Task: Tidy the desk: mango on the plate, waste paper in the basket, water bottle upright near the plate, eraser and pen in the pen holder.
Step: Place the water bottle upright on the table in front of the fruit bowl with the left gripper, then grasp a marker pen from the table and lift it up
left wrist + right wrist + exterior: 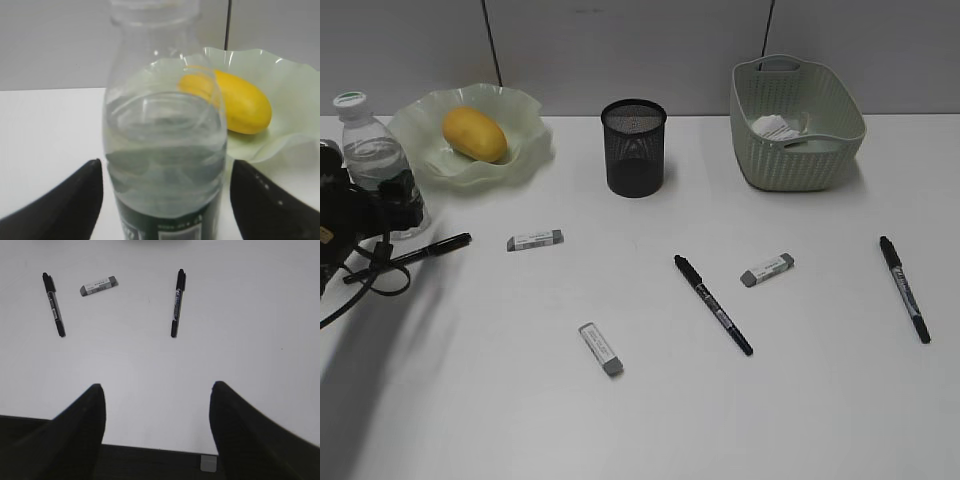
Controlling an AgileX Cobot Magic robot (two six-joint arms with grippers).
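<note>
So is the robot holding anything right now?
Nothing is held. The left gripper is open around the water bottle, near its label; the right gripper is open and empty.

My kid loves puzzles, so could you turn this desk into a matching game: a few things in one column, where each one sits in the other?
Things:
1. mango
2. waste paper
3. water bottle
4. pen holder

Places:
A. between the open fingers of the left gripper
B. in the basket
C. on the plate
D. standing on the desk between plate and basket

Pairs: 1-C, 2-B, 3-A, 4-D
</note>
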